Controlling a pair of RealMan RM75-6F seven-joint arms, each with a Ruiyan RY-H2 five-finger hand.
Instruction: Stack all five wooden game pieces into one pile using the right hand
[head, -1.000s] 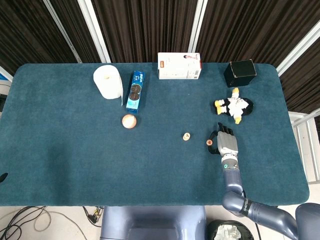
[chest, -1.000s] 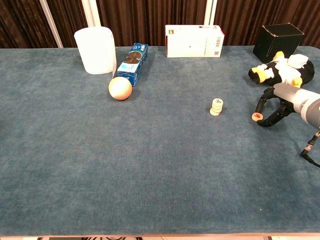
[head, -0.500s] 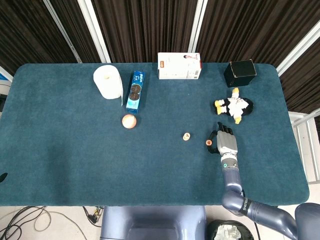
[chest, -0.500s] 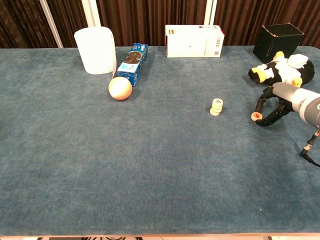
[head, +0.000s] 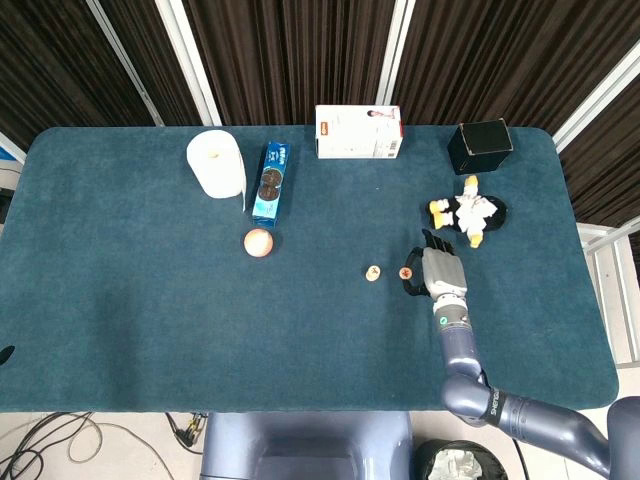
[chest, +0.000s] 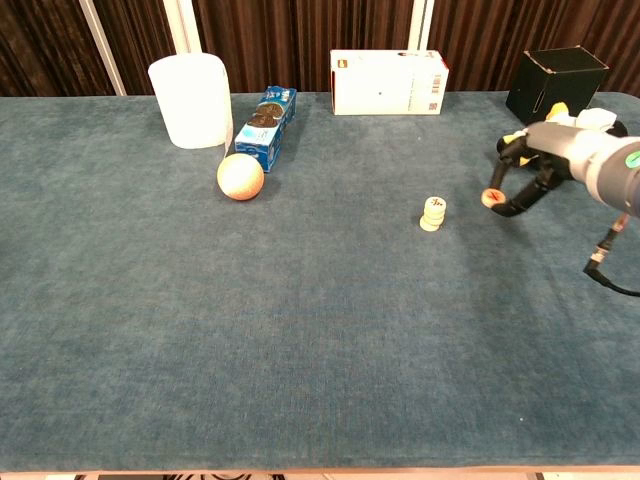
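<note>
Right hand (chest: 548, 160) pinches one wooden game piece (chest: 491, 197) above the table (chest: 300, 330), disc tilted, marked face toward the chest camera; marking unreadable. Stack of game pieces (chest: 433, 213) stands upright just left of it. Oreo pack (head: 270, 183) lies lengthwise beside paper roll (head: 216, 163).

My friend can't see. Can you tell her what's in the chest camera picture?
The right hand holds a wooden piece in its fingers above a blue table, right of a small pile. Behind are a ball, a paper roll, cookies and boxes.
</note>
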